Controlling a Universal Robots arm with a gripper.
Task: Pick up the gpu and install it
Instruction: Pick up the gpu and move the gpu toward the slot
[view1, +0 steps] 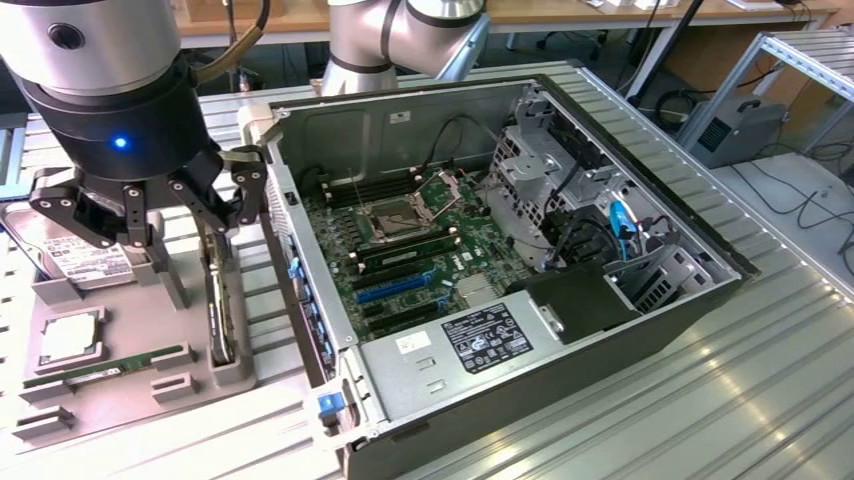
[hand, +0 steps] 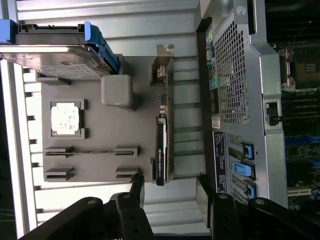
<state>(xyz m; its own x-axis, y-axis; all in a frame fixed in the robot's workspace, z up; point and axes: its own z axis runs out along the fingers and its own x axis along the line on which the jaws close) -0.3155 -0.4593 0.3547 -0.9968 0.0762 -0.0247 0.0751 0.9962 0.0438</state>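
Note:
The gpu (view1: 222, 305) stands on its long edge in a slot of the grey holder tray (view1: 140, 310), beside the open computer case (view1: 534, 250). In the wrist view the gpu (hand: 161, 150) is a thin dark strip, and its silvery bracket (hand: 163, 65) is at the end farthest from me. My gripper (view1: 167, 225) hangs above the tray, open, with nothing between its fingers. In the wrist view the gripper (hand: 170, 184) straddles the line of the card's near end, still apart from it.
The tray (hand: 100, 135) also holds a hard drive (view1: 80, 262), a CPU (view1: 67, 338) and a green memory stick (view1: 107, 368). Inside the case lies the motherboard with a blue expansion slot (view1: 394, 286). The case wall (view1: 287, 260) rises close beside the gpu.

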